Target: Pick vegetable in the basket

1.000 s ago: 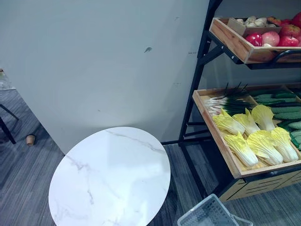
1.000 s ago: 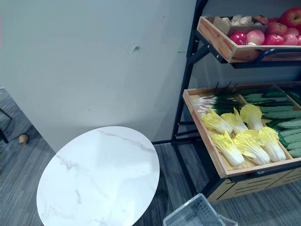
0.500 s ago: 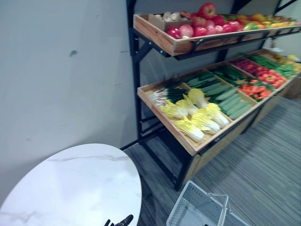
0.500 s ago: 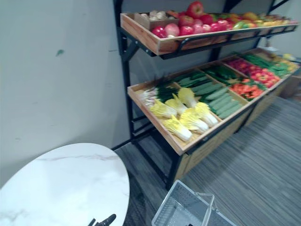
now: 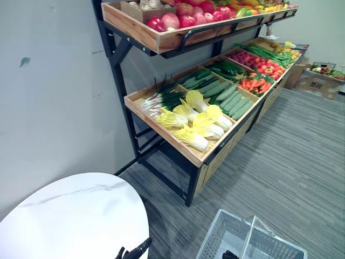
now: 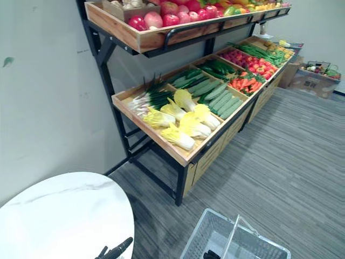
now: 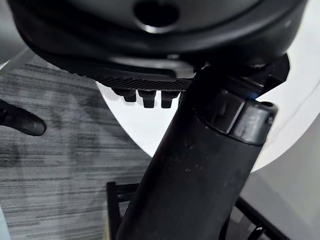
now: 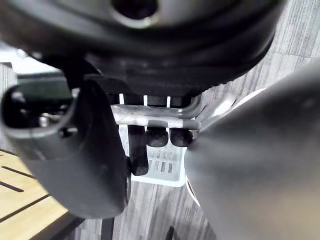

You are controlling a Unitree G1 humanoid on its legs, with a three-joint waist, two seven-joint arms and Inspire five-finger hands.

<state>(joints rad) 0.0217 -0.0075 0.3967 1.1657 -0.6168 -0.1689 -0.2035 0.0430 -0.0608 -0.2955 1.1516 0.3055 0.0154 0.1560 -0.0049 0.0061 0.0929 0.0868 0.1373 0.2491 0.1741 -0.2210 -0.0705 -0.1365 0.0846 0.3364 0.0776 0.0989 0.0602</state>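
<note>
While the basket [image 5: 213, 245] hangs empty at lower right, no vegetable is picked yet.
Right hand [image 8: 138, 150] curls round its handle [image 8: 155, 115] — left hand [image 5: 135, 251] relaxed, empty; cabbages [image 5: 197, 127] untouched, centre frame.

One plastic basket [image 5: 220, 238] is hanging from the right hand in front of the rack [image 5: 119, 59]. One round white surface [image 5: 70, 221] is sitting to the rack's left. Two wooden tiers are showing on the rack. On its lower tier, six pale cabbages [image 5: 198, 127] are lying at the near end, with one bunch of spring onions [image 5: 161, 99] behind them. The cucumbers [image 5: 234, 102] and apples [image 5: 180, 20] are lying too crowded to count. One cardboard box [image 5: 318, 83] is sitting past the rack's far end.
</note>
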